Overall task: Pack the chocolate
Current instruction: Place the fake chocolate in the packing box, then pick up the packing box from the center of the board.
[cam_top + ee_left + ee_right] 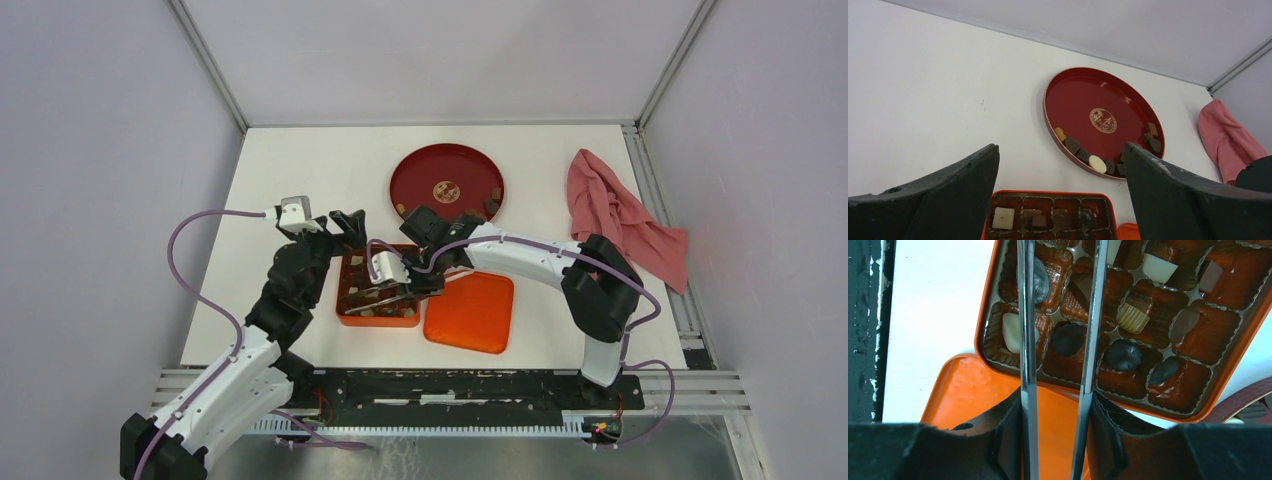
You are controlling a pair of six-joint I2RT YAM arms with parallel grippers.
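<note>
Chocolate pieces lie along the near rim of the red plate (1083, 100): dark ones (1072, 145) and a cream-white disc (1096, 163). More chocolate sits in the cups of the orange box (985, 305), among them a dark round piece (1068, 338) and a white one (1010, 332). My right gripper (1057, 397) holds metal tongs (1026, 340). The tong arms stand apart over the box, with the dark round piece below the gap. My left gripper (1060, 146) hangs open over the table at the box's back-left corner, holding nothing.
The orange lid (470, 312) lies flat just right of the box (345, 318). A pink cloth (620, 215) is bunched at the table's right edge. The red plate (425, 175) sits behind the box. White walls and a metal frame enclose the table.
</note>
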